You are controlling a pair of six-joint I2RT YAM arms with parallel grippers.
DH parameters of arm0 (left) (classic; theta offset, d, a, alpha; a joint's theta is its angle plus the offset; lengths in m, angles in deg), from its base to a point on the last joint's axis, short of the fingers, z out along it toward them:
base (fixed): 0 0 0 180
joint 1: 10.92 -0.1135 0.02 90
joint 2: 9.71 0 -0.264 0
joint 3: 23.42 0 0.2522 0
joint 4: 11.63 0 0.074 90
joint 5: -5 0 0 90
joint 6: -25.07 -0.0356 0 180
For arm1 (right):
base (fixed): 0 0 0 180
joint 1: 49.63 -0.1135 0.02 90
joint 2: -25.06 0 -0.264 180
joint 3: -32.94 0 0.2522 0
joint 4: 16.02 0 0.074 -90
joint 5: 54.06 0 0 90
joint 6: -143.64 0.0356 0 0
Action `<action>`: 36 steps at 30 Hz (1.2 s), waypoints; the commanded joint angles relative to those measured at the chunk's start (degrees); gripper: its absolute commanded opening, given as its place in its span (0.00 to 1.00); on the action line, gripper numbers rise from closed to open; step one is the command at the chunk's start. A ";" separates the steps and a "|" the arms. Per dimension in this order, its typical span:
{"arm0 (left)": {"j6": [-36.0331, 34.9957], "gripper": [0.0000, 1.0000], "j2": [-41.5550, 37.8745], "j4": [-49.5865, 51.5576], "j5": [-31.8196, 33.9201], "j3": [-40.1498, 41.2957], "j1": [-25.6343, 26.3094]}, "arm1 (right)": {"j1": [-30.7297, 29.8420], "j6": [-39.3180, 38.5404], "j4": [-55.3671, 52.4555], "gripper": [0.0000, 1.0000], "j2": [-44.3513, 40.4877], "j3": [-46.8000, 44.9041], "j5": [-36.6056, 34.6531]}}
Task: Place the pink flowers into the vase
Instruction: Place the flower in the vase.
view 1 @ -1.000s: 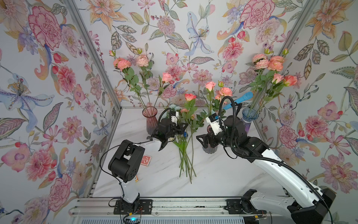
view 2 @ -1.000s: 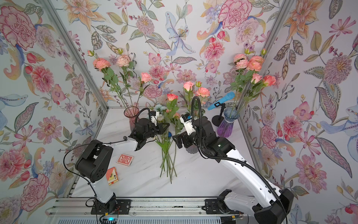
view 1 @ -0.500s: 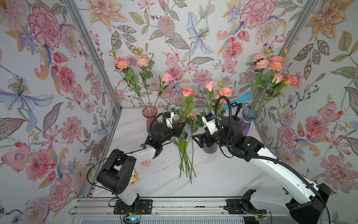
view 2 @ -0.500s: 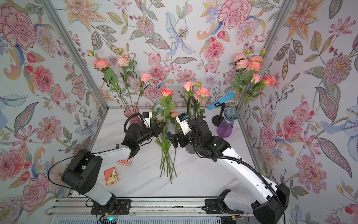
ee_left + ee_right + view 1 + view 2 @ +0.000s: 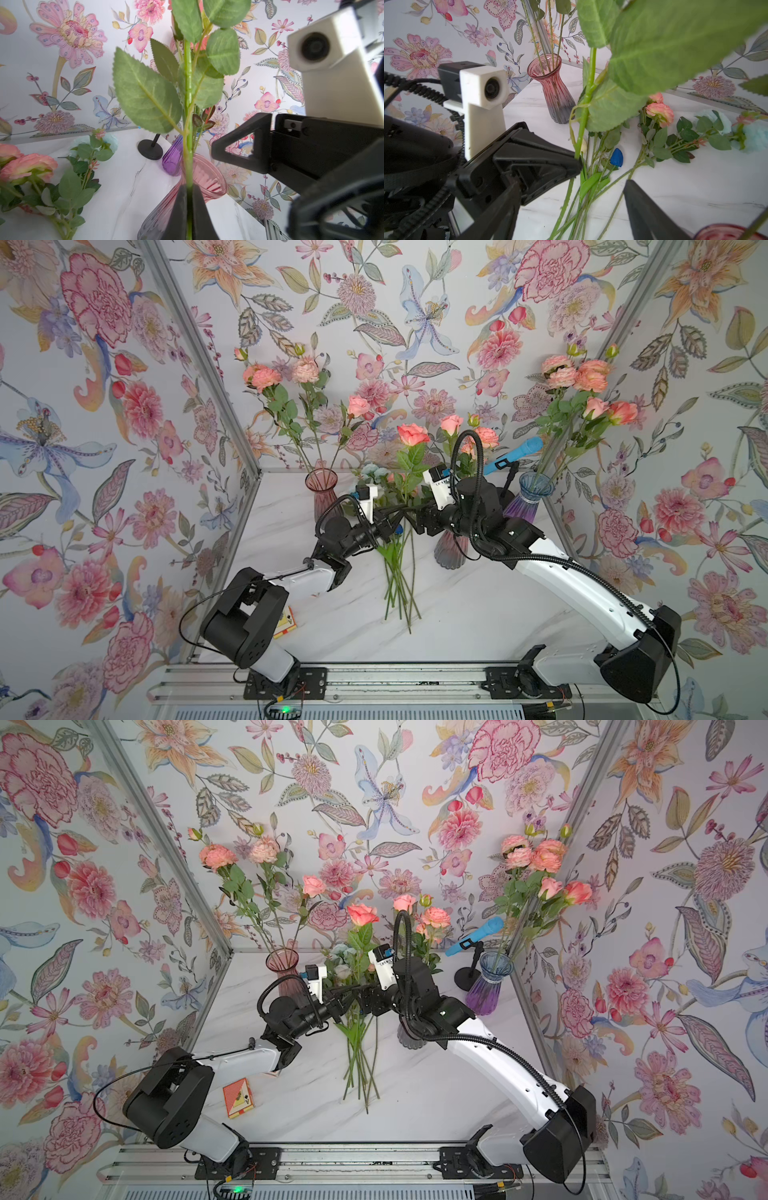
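I see a blue microphone (image 5: 515,452) on its black stand behind the right gripper (image 5: 417,516). Pale blue blooms (image 5: 368,470) and a blue bud (image 5: 616,156) lie near the left gripper (image 5: 390,519). An orange card box (image 5: 239,1096) sits well apart, nearer me.

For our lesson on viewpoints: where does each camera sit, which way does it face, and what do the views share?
Top views: high in front, looking down on the table; left arm and right arm show.
Left wrist: behind the shut left gripper, along its rose stem, towards the purple vase.
Right wrist: behind the open right gripper, facing the pink vase.
Shared: both wrist views show that stem.
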 commanded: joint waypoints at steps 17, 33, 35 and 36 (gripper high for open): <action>1.21 0.00 -2.32 -5.23 -2.16 1.11 2.67 | -0.16 1.47 6.08 0.57 3.18 2.67 -3.43; 1.03 0.00 -1.98 -4.73 -1.96 1.04 3.11 | -0.05 1.08 6.71 0.15 4.30 3.81 -4.13; 0.94 0.00 -1.98 -4.57 -1.86 0.95 3.11 | 0.08 1.09 6.70 0.10 4.39 3.77 -4.24; 0.87 0.00 -1.94 -4.42 -1.85 0.87 3.11 | 0.10 1.10 6.65 0.08 4.34 3.73 -4.24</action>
